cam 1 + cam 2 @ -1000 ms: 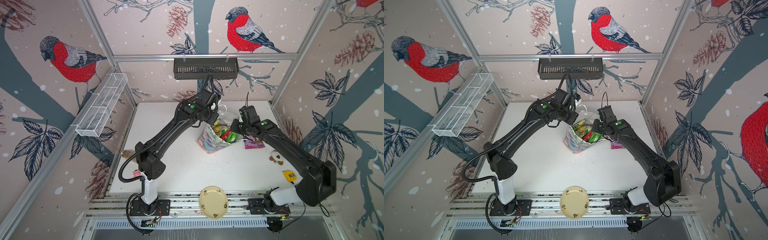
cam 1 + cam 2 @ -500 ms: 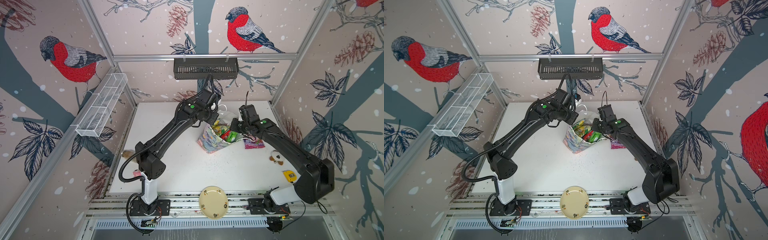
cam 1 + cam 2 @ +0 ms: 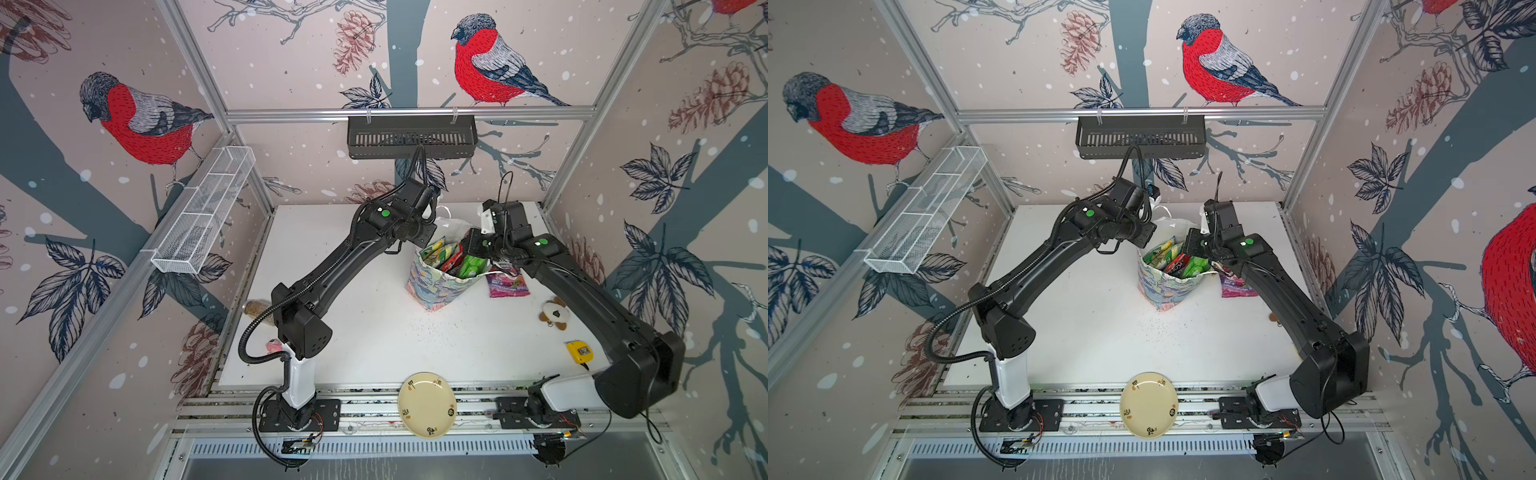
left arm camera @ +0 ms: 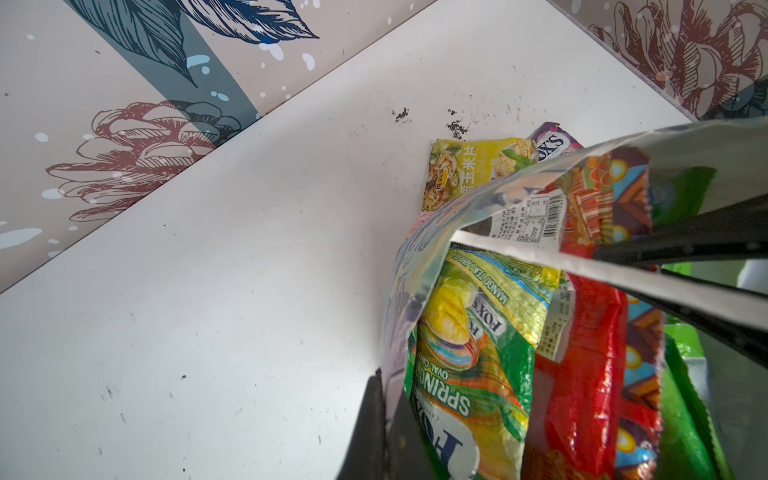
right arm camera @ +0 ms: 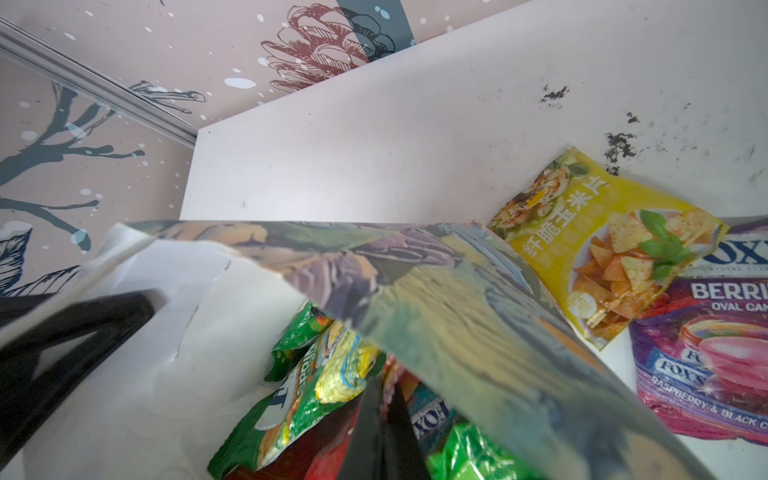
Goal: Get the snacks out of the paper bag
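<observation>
Snacks (image 4: 469,365) mostly stand packed in the paper bag (image 3: 436,286) at the far middle of the desk (image 3: 353,340); two lie just right of it. The left end effector (image 4: 374,415) pinches the bag's rim, likely to steady it; the right end effector (image 5: 380,424) is closed among the packets, on which I cannot tell.

The floral paper bag (image 3: 434,286) stands on the white table (image 3: 353,332), with green and red snack packets (image 3: 457,259) showing in its mouth. The right tool (image 3: 473,249) dips into that mouth, and a purple packet (image 3: 509,284) lies just beside the bag.
</observation>
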Tool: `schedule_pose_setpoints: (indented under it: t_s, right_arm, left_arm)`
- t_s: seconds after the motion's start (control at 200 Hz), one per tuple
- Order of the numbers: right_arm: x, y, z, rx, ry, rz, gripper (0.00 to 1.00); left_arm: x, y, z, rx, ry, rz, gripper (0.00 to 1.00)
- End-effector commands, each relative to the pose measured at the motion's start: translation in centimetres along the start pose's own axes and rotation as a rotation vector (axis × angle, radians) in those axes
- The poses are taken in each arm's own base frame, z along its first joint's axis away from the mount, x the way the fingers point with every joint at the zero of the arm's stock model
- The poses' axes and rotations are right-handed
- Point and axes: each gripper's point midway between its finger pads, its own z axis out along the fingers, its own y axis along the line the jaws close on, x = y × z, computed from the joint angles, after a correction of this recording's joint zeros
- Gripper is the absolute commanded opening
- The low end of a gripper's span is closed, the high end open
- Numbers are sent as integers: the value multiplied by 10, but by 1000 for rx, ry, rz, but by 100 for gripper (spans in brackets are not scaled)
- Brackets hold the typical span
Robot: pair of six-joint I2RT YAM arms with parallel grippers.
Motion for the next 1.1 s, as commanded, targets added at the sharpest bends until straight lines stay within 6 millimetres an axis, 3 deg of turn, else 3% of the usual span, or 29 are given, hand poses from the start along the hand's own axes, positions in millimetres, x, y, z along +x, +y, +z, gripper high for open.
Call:
schedule_pose_setpoints:
  t_s: [0.0, 0.27, 0.44, 0.675, 0.871, 1.096]
  right_arm:
    - [-35, 28, -20, -116, -131, -54, 0]
    - [-52, 35, -44, -205, -179, -65, 0]
    - [-48, 33, -29, -222, -142, -67, 0]
    - [-51, 50, -6, -289, -104, -78, 0]
    - [-25, 25, 36, -203, 13, -39, 0]
    - [3, -11, 63, -57, 100, -39, 1]
  left_arm:
    - [-26, 16, -4, -56, -104, -39, 0]
    - [-26, 41, -6, -124, -102, -59, 0]
    - [-28, 50, -17, -161, -113, -58, 0]
    - [-16, 47, -20, -151, -90, -67, 0]
    - [2, 49, -11, -169, -41, -62, 0]
    - [0, 42, -6, -139, -49, -71, 0]
